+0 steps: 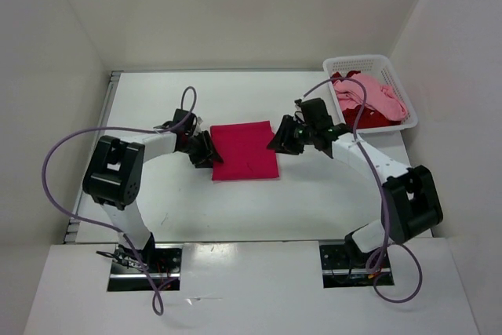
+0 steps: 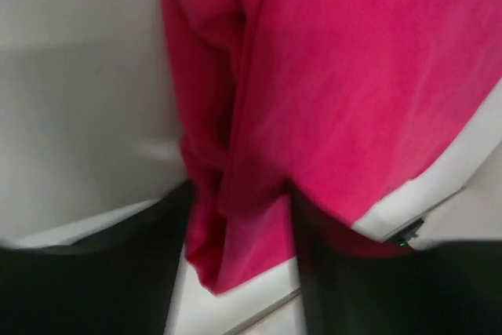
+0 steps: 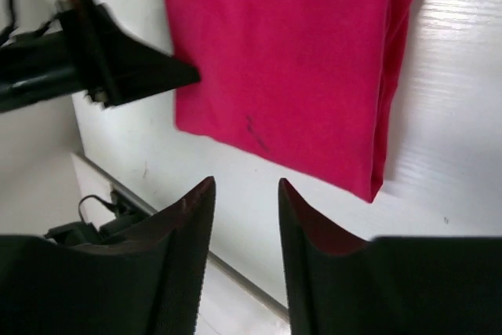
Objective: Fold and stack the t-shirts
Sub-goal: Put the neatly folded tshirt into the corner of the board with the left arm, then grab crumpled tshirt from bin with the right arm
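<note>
With the magenta t-shirt (image 1: 245, 151) folded mid-table, the left gripper (image 1: 210, 153) and right gripper (image 1: 276, 140) are being held wide beside it, while the other two t-shirts (image 1: 367, 98) are being left unfolded in the far-right basket (image 1: 369, 59).

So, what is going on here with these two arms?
Two robot arms are folding t-shirts. The magenta t-shirt lies folded on the table between them. The left gripper stands open over its left edge, the right gripper open beside its right edge, empty. A light pink t-shirt and a dark red t-shirt lie in the white basket.
</note>
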Controlling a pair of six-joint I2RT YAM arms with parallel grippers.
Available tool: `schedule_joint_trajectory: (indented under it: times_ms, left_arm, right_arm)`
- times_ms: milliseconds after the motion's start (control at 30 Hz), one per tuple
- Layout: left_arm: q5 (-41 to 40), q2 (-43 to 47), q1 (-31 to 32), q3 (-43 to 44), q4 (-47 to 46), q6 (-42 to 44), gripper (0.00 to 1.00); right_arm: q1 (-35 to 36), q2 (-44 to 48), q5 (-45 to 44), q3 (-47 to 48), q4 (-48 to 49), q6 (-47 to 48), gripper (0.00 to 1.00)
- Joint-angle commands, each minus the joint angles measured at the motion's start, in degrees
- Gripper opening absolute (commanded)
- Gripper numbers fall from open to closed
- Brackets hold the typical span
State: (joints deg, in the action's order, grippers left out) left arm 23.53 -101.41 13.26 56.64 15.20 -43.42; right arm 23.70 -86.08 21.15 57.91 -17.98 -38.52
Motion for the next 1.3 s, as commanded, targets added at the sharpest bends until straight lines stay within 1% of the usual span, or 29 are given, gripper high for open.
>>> schedule_joint_trajectory:
  times_ms: [0,33,67,100,167,200,233,300,333,367,467,500,567,600,633,700,733,800,833,867,933,967,1033,1067,1100,1167,1200,1233,1267]
  left_arm:
    - [-2.3,-4.8,0.4,1.2,-4.6,1.2,0.50]
    - [-1.1,-5.9,0.4,2.3,-5.2,1.2,0.40]
    - [-0.6,-7.6,0.9,4.0,-6.7,-0.3,0.30]
    - [-0.6,-7.7,0.9,5.0,-7.5,-1.0,0.16]
    - [-1.1,-9.4,0.9,7.9,-8.6,-2.4,0.06]
    - [-1.1,-10.2,0.9,12.8,-8.6,-2.4,0.02]
    - [-1.1,-11.8,0.0,15.8,-6.5,-2.4,0.00]
    - [-1.1,-13.0,-2.9,21.5,-4.8,-2.4,0.00]
    - [-1.9,-13.6,-4.3,26.5,-2.9,-1.8,0.00]
    - [-2.4,-13.6,-7.7,28.2,-2.3,-1.8,0.00]
    - [-1.3,-12.9,-13.9,31.5,-1.0,-1.2,0.00]
    - [-1.3,-12.0,-18.1,31.5,-0.3,-0.6,0.00]
    - [-1.3,-10.7,-22.2,29.6,-0.3,-0.6,0.00]
    - [-1.3,-9.2,-25.9,28.4,-0.3,-0.6,0.01]
    - [-1.3,-8.6,-27.7,27.1,-0.9,-0.6,0.07]
    - [-1.3,-6.5,-32.1,22.5,-2.3,-1.2,0.26]
    - [-1.3,-5.6,-33.5,20.5,-2.8,-1.8,0.50]
    - [-1.3,-2.0,-35.7,16.0,-5.9,-3.6,0.79]
    - [-0.7,-0.7,-37.3,12.3,-6.6,-4.1,0.90]
    - [-0.7,0.4,-37.3,10.7,-6.6,-4.1,1.00]
    - [1.1,2.3,-38.0,8.6,-8.1,-4.0,1.00]
    - [2.5,2.9,-38.0,7.8,-6.3,-3.4,1.00]
    - [3.0,4.5,-36.1,6.4,-5.5,-1.6,1.00]
    - [3.0,7.0,-35.5,5.3,-5.4,-1.6,1.00]
    - [3.0,8.3,-34.8,2.9,-5.4,-1.0,1.00]
    - [2.4,12.3,-32.4,1.0,-5.4,-0.4,1.00]
    - [3.0,13.4,-31.2,-0.2,-5.4,0.4,0.98]
    - [3.0,15.5,-28.1,-0.2,-4.8,1.3,0.84]
    - [3.6,16.5,-25.9,-0.7,-4.8,1.3,0.76]
  right_arm:
    - [-0.2,6.9,1.3,-1.8,3.9,-0.8,0.44]
    - [-0.2,7.8,1.3,-2.6,3.9,-1.3,0.48]
    - [-0.2,8.6,1.3,-2.6,3.9,-1.3,0.48]
    - [-0.2,9.4,1.3,-3.1,3.2,-1.3,0.48]
    - [-0.2,11.5,1.3,-3.9,2.5,-1.3,0.48]
    - [-0.2,12.1,1.3,-4.5,2.0,-1.3,0.48]
    - [-0.2,13.1,1.3,-4.5,1.3,-1.3,0.48]
    - [-0.2,14.0,0.7,-5.8,0.7,-1.3,0.49]
    - [-0.2,14.5,0.7,-5.8,0.1,-1.3,0.51]
    - [-0.2,15.2,0.7,-6.7,0.0,-1.3,0.52]
    - [-0.8,16.9,1.3,-8.1,-0.5,-1.3,0.53]
    - [-0.8,16.9,1.3,-8.7,-0.5,-1.3,0.53]
    - [-0.8,17.7,1.3,-9.3,-0.5,-1.3,0.53]
    - [-0.8,17.7,2.0,-9.3,-0.5,-1.3,0.53]
    - [-0.8,17.7,2.0,-9.3,-0.5,-1.3,0.53]
    - [-0.8,17.7,3.4,-9.3,-0.5,-0.8,0.53]
    - [-0.8,17.7,3.4,-9.3,-0.5,-0.8,0.53]
    - [-0.8,17.2,3.4,-9.3,-0.5,-0.8,0.53]
    - [-0.8,17.2,3.4,-9.3,-0.5,-0.8,0.53]
    - [-0.8,17.2,3.4,-9.3,-0.5,-0.8,0.55]
    - [-0.8,17.2,3.4,-9.3,-0.5,-0.2,0.55]
    - [-0.8,17.2,3.4,-8.7,-0.5,-0.2,0.56]
    - [-0.8,16.5,1.4,-7.0,-0.5,-0.2,0.59]
    - [-1.3,16.0,0.6,-6.1,-0.5,-0.8,0.59]
    - [-1.3,14.8,-2.0,-3.8,-1.3,-0.8,0.54]
    - [-2.1,13.3,-6.3,-1.2,-2.8,-0.8,0.43]
    - [-3.0,11.7,-10.0,1.7,-3.3,-0.2,0.28]
    - [-4.2,10.9,-12.3,3.2,-4.2,0.4,0.22]
    - [-7.6,9.9,-13.7,6.7,-4.3,1.6,0.19]
